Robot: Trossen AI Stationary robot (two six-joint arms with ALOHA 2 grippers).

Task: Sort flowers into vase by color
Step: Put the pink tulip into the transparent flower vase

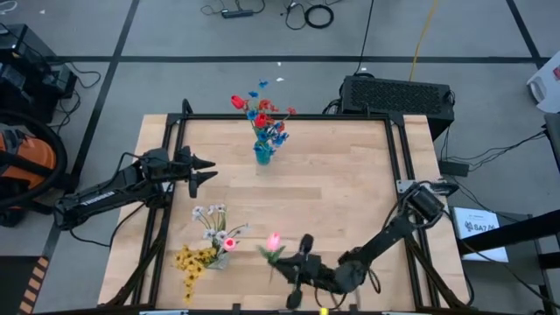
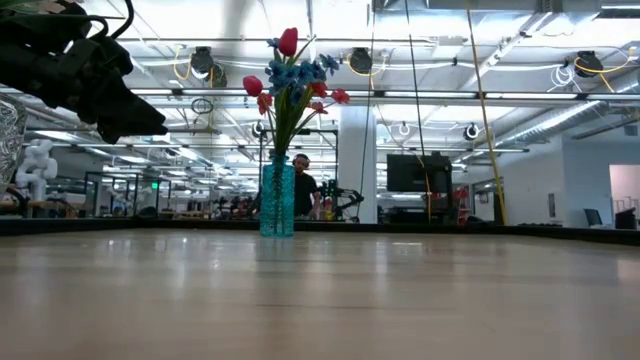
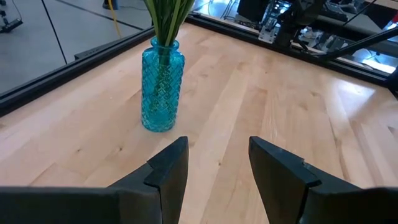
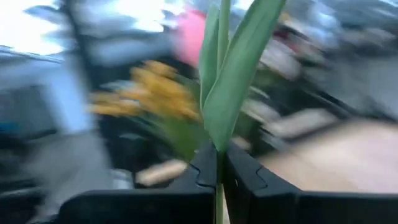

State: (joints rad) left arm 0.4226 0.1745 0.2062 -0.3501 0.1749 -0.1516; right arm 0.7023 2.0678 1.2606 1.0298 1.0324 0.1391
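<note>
A blue glass vase point(image 1: 262, 155) point(image 2: 277, 198) point(image 3: 161, 84) stands on its base at the table's far middle and holds red and blue flowers point(image 1: 262, 114) point(image 2: 288, 75). By the near edge, white point(image 1: 210, 215), yellow point(image 1: 192, 260) and pink point(image 1: 229, 243) flowers are bunched together. My left gripper point(image 1: 208, 171) point(image 3: 217, 168) hovers open to the left of the blue vase. My right gripper point(image 1: 289, 264) point(image 4: 221, 168) is at the near edge, right of the bunch, shut on a pink tulip point(image 1: 274, 240) point(image 4: 189, 34). My right gripper pinches the pink tulip's thin green stem point(image 4: 219, 163) between its two fingers, just below the long leaves point(image 4: 233, 93). The fingers lie across the stem. Leaves and pink head stand out beyond the fingertips, toward the yellow flowers point(image 4: 155, 93).
A black frame point(image 1: 289, 117) borders the wooden table. Bare wood point(image 1: 350, 192) lies between the blue vase and the right arm. A clear glass object point(image 2: 8, 130) shows at the low view's left edge. A black box point(image 1: 398, 94) and cables sit beyond the far edge.
</note>
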